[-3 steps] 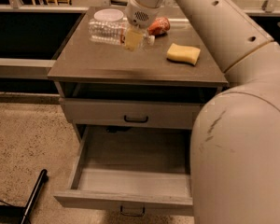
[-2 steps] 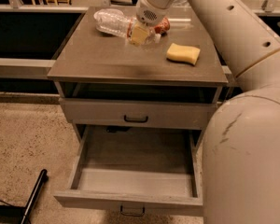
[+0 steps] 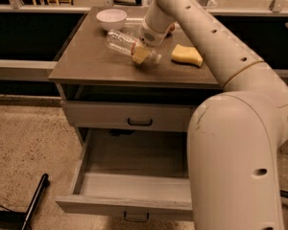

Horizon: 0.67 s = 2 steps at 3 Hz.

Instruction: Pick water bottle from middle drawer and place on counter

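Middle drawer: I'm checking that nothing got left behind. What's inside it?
The middle drawer shows only its bare grey floor; the arm covers its right part. The gripper is over the counter, letting go of the water bottle.

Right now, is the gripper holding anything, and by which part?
No: the gripper is opening, letting go of the water bottle near its end toward the sponge, low over the counter.

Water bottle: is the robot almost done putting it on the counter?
Nearly. Done: the water bottle is out of the open middle drawer and at the counter. Under way: the gripper is opening to let go of it. Left: finish letting go, back away.
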Each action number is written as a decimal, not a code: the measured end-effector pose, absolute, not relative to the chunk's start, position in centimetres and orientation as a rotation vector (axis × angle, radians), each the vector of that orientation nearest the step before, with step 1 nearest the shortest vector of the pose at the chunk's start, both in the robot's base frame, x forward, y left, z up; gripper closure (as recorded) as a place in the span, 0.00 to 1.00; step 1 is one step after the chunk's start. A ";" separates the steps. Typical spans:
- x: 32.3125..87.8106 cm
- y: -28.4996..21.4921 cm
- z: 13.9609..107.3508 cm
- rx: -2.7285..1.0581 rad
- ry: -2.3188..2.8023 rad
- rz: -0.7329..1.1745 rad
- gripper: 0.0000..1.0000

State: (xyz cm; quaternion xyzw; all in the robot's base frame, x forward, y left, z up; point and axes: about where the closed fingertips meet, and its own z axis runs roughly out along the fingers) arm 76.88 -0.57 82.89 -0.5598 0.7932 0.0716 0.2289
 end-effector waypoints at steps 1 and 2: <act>77.0 -0.6 82.2 -1.543 2.191 0.203 0.58; 77.0 -0.6 82.2 -1.543 2.191 0.203 0.35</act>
